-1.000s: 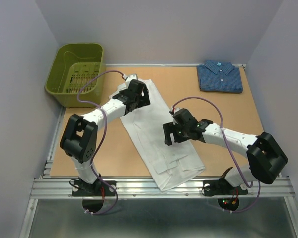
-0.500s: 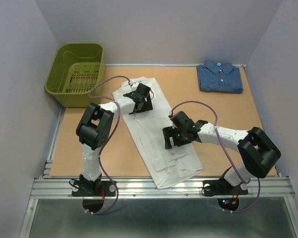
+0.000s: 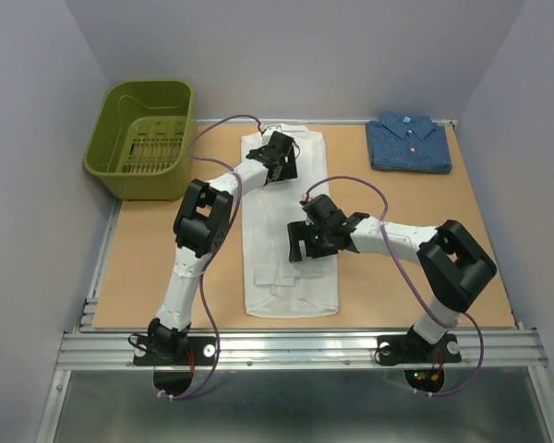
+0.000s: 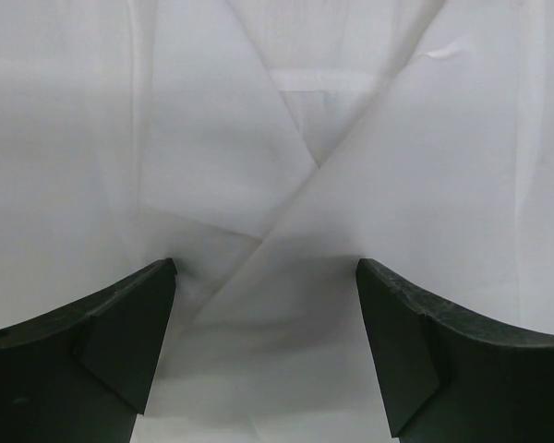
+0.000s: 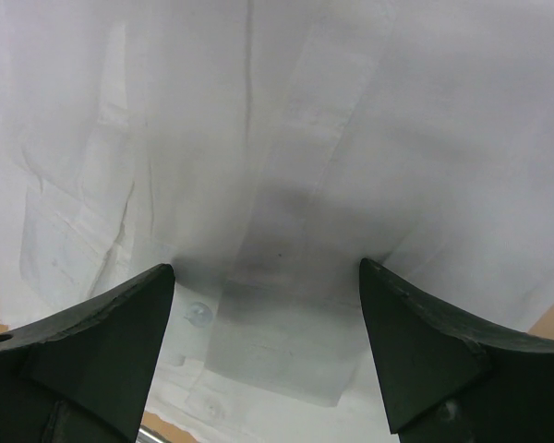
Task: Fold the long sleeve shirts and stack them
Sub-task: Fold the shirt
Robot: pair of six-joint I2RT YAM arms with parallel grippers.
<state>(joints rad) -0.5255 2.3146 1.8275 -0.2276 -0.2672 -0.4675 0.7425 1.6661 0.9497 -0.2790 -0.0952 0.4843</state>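
The white shirt [image 3: 291,277] lies flat as a long narrow rectangle down the middle of the table, sleeves folded in. My left gripper [image 3: 284,166] is open and presses on its upper part near the collar; the crossed sleeve folds [image 4: 295,185] fill the left wrist view. My right gripper [image 3: 300,245] is open and rests on the shirt's middle; the right wrist view shows the placket and cuffs [image 5: 286,231]. The dark blue shirt [image 3: 408,141] lies folded at the back right corner, collar up.
An olive green basket [image 3: 120,166] stands at the back left, off the table's corner. The wooden table [image 3: 148,268] shows bare wood left and right of the white shirt. Walls close in on three sides.
The white shirt lay slanted toward the front right; now it lies straight along the table's middle. Both grippers moved with it, the left toward the back, the right to the left.
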